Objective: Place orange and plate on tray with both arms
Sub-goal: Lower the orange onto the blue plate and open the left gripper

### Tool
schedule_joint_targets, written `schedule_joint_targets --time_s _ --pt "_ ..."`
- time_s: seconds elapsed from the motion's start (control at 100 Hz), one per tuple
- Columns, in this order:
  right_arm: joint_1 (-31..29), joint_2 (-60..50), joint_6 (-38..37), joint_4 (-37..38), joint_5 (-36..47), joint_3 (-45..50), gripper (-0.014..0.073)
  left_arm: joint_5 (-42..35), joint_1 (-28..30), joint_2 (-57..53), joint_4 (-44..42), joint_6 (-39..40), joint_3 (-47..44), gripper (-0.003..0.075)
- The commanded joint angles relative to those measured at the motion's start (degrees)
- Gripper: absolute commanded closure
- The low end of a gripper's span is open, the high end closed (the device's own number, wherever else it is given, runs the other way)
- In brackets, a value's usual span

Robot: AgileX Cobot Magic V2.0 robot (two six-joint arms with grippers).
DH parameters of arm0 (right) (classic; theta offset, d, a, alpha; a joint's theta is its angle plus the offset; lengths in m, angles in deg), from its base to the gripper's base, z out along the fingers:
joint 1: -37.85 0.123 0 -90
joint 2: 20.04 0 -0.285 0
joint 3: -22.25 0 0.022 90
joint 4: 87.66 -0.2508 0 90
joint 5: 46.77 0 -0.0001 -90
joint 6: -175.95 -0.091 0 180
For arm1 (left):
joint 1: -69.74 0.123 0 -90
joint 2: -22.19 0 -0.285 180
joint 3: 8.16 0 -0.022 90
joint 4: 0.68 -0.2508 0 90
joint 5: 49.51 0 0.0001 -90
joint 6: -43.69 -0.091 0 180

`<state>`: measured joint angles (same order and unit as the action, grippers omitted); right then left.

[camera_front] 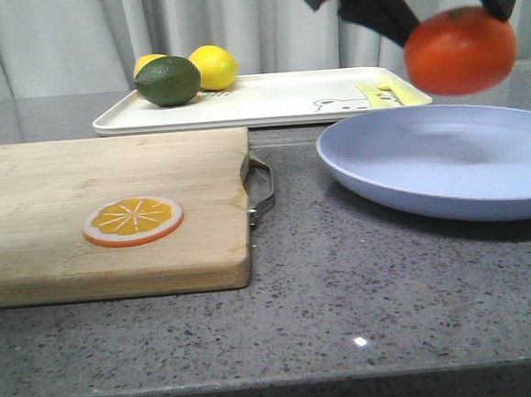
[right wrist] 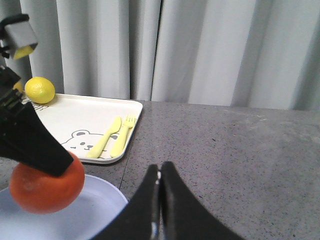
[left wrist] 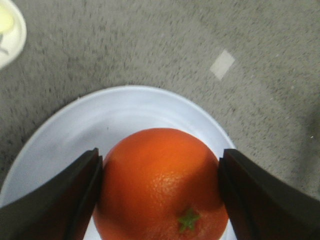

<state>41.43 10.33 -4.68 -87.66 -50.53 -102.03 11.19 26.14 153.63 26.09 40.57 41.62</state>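
Left pincer [left wrist: 160, 200] clamped on the orange [camera_front: 460, 50], one finger against each side, fruit held aloft above the plate [camera_front: 447, 161] and clear of its surface. Beyond the plate, farther from the robot and toward its left, the tray [camera_front: 267, 102] on the counter [camera_front: 347, 293]; likely end of the carry, the plate below the fruit. Right pincer [right wrist: 160, 200] pressed together on nothing, well above the counter, the left being the nearer arm for the plate.

The front view looks low and level across the grey speckled countertop [camera_front: 347, 302]. The left wrist view looks steeply down, close above the wide lavender-blue plate [left wrist: 100, 125]. The right wrist view faces the curtains [right wrist: 200, 50]; all views share the plate.
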Motion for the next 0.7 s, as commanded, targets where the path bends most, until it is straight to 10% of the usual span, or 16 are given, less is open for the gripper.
schedule_joint_targets --time_s 0.0,0.43,0.69 --pt "-0.3 0.8 0.2 0.0 4.7 -1.9 0.0659 -0.5 -0.2 -3.5 1.0 -0.3 3.1 0.0290" --pt "-0.3 0.8 0.2 0.0 4.7 -1.9 0.0659 6.5 -0.2 -1.2 0.4 -0.3 2.8 0.0281" --pt "-0.3 0.8 0.2 0.0 4.7 -1.9 0.0659 8.2 -0.2 -0.5 -1.4 -0.3 2.8 0.0120"
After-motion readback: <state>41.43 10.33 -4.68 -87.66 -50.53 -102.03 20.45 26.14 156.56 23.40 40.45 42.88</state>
